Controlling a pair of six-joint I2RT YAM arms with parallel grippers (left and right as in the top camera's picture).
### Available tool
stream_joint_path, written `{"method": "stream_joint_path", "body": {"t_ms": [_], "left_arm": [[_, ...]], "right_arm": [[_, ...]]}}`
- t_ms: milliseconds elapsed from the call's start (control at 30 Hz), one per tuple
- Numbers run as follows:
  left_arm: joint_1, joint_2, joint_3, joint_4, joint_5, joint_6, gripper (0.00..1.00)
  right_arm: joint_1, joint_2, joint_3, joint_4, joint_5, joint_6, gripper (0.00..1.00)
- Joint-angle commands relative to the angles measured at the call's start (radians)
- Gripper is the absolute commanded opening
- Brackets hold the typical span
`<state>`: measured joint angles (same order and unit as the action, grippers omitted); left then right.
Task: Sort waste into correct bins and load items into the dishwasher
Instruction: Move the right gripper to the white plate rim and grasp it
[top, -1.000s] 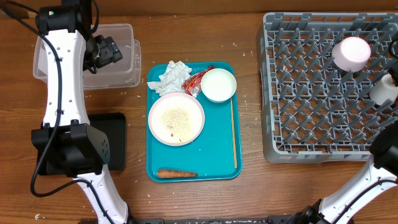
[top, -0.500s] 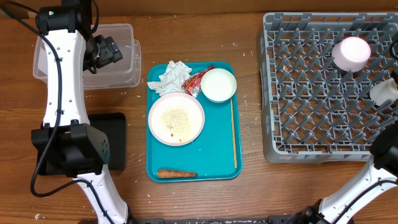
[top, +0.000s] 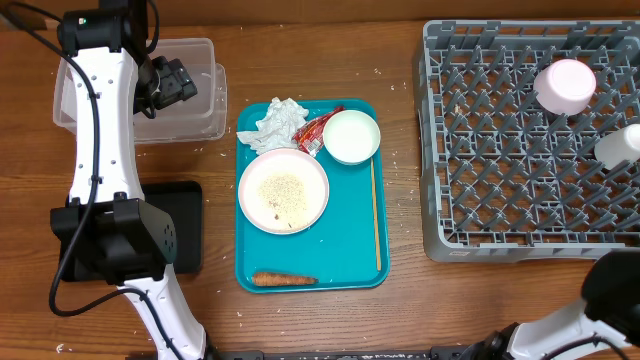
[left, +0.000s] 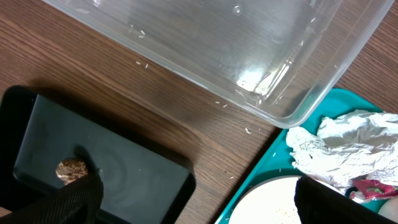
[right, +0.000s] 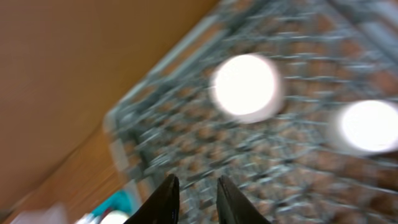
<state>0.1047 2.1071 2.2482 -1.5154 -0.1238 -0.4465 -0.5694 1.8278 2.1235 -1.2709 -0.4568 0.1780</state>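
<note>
Right claw (right: 197, 182) withdrawn | cup (top: 620, 146) left in rack (top: 500, 150), well apart

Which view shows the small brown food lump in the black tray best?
Left wrist: the small brown food lump lies plainly in the shallow black tray. Overhead, the left arm hides most of that tray; no lump shows. Right wrist, blurred, faces the grey dish rack.
</note>
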Motion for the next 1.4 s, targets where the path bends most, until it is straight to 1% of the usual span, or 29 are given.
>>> {"method": "stream_joint_path", "body": {"t_ms": [0, 67, 167, 300, 433, 600, 733, 833, 1000, 1067, 1167, 1267, 1367], "left_arm": [[0.0, 0.005, 0.01, 0.002, 0.002, -0.014, 1.0], [0.0, 0.005, 0.01, 0.002, 0.002, -0.014, 1.0], [0.0, 0.005, 0.01, 0.002, 0.002, -0.014, 1.0], [0.0, 0.005, 0.01, 0.002, 0.002, -0.014, 1.0], [0.0, 0.005, 0.01, 0.002, 0.002, -0.014, 1.0], [0.0, 0.005, 0.01, 0.002, 0.002, -0.014, 1.0], [0.0, 0.005, 0.01, 0.002, 0.002, -0.014, 1.0], [0.0, 0.005, 0.01, 0.002, 0.002, -0.014, 1.0], [0.0, 0.005, 0.01, 0.002, 0.002, -0.014, 1.0], [0.0, 0.005, 0.01, 0.002, 0.002, -0.014, 1.0], [0.0, 0.005, 0.01, 0.002, 0.002, -0.014, 1.0], [0.0, 0.005, 0.01, 0.002, 0.002, -0.014, 1.0], [0.0, 0.005, 0.01, 0.002, 0.002, -0.014, 1.0]], "right_arm": [[0.123, -0.001, 0.009, -0.023, -0.121, -0.065, 0.27], [0.213, 0.002, 0.0, -0.031, -0.121, -0.101, 0.31], [0.367, 0.005, -0.023, -0.009, -0.078, -0.108, 0.36], [0.586, 0.034, -0.041, 0.035, 0.06, -0.107, 0.45], [0.784, 0.105, -0.044, 0.059, 0.207, -0.099, 0.58], [0.946, 0.241, -0.044, 0.099, 0.319, -0.043, 0.59], [1.018, 0.335, -0.044, 0.126, 0.326, -0.031, 0.59], [1.054, 0.391, -0.044, 0.15, 0.325, 0.002, 0.56], [1.104, 0.472, -0.045, 0.172, 0.327, 0.013, 0.55], [1.114, 0.496, -0.045, 0.178, 0.328, 0.017, 0.55], [1.122, 0.521, -0.045, 0.178, 0.376, 0.064, 0.55], [1.124, 0.531, -0.045, 0.177, 0.405, 0.068, 0.54], [1.124, 0.543, -0.047, 0.174, 0.422, 0.093, 0.49]]}}
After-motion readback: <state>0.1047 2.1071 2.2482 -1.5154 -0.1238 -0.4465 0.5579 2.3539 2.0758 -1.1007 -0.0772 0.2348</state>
